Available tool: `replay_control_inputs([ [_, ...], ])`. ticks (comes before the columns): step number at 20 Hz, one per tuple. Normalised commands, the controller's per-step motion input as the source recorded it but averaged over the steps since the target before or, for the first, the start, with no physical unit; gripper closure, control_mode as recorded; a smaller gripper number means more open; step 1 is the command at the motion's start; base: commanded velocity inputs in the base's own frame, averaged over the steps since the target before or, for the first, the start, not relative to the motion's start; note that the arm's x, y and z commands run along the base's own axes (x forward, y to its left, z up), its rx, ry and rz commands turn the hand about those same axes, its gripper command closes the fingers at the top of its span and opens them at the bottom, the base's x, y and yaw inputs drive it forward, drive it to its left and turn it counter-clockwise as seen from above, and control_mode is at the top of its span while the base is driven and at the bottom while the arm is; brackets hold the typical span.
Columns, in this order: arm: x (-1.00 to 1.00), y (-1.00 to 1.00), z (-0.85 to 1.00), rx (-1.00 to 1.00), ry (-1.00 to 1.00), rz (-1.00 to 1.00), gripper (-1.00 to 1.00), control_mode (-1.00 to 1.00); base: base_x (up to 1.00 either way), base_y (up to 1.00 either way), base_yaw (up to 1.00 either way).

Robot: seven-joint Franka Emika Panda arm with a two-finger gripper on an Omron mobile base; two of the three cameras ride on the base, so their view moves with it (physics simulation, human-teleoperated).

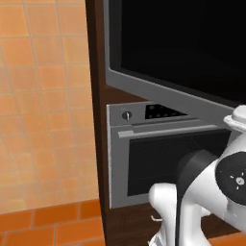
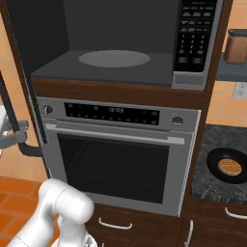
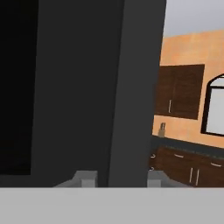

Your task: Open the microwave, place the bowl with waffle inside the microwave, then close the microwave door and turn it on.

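Note:
The microwave point(image 2: 120, 43) stands open, and its grey turntable point(image 2: 114, 58) shows in the bare cavity. The microwave door point(image 1: 182, 38), black glass with a grey band below, is swung out to the left; its inner face point(image 2: 29, 38) shows in the right base view. My gripper point(image 3: 121, 178) sits at the door's free edge point(image 3: 135, 87), one fingertip on each side of it, the fingers open. The same gripper point(image 2: 21, 135) appears at the far left, low on the door. The dark bowl point(image 2: 215, 166) with the waffle point(image 2: 230, 167) rests on the counter to the right.
The grey oven point(image 2: 120, 164) with knob and bar handle sits directly under the microwave. A dark stone counter point(image 2: 210, 190) with drawers lies to the right, with a brown jar point(image 2: 236, 46) on a shelf above. My arm's white links point(image 1: 202, 192) rise in front of the oven.

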Motion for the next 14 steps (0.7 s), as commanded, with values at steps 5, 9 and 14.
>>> replay_control_inputs([
  [5,0.01,0.37,-0.19,-0.02,-0.01,0.0,-1.0,-1.0,0.0,0.0,0.0],
  [9,0.0,0.3,-0.06,0.0,-0.08,0.0,-1.0,-1.0,0.0,0.0,0.0],
  [14,0.02,0.01,0.02,0.0,-0.02,-0.03,-1.0,-1.0,0.0,0.0,0.0],
])
